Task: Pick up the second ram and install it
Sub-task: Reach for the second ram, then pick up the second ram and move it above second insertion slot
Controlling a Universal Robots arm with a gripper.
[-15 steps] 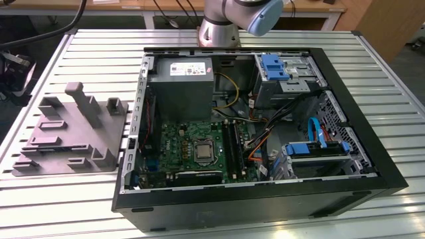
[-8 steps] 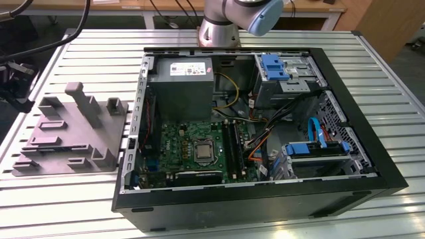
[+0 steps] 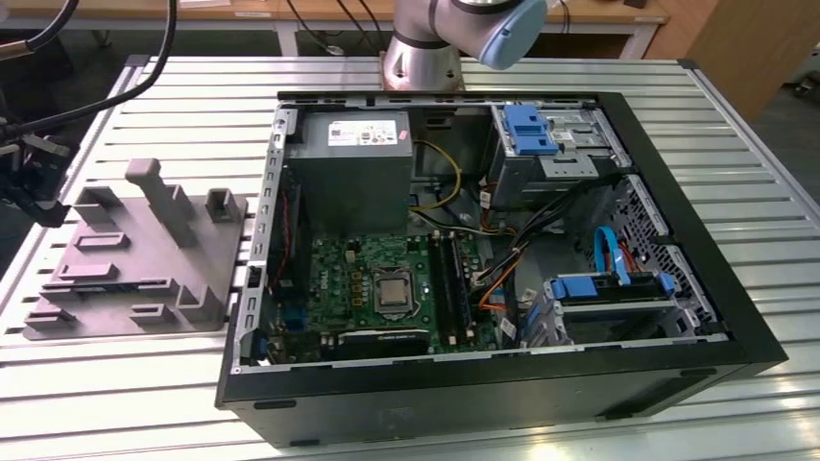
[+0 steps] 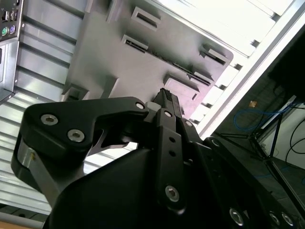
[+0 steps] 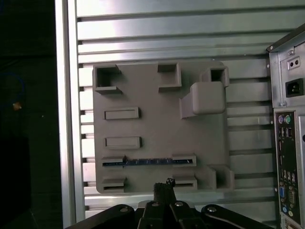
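The second ram (image 5: 147,162), a thin blue strip, stands on edge between two slot holders of the grey fixture (image 5: 157,129) in the first wrist view. My gripper (image 5: 164,183) hangs above the fixture, a little to one side of the ram and not touching it. Its black fingers (image 4: 164,98) are pressed together with nothing between them in both wrist views. In the exterior view the grey fixture (image 3: 129,259) lies on the slatted table at the left of the open computer case (image 3: 513,384). The green motherboard (image 3: 384,279) lies inside the case, with long memory slots (image 3: 448,279) beside the silver socket.
The case's rear port panel (image 5: 286,148) lies close to the fixture. The fixture carries a tall block (image 5: 205,98) and raised posts (image 3: 160,197). The table's metal edge (image 5: 66,114) borders a dark drop. Inside the case are a grey power supply (image 3: 352,163) and blue drive brackets (image 3: 528,130).
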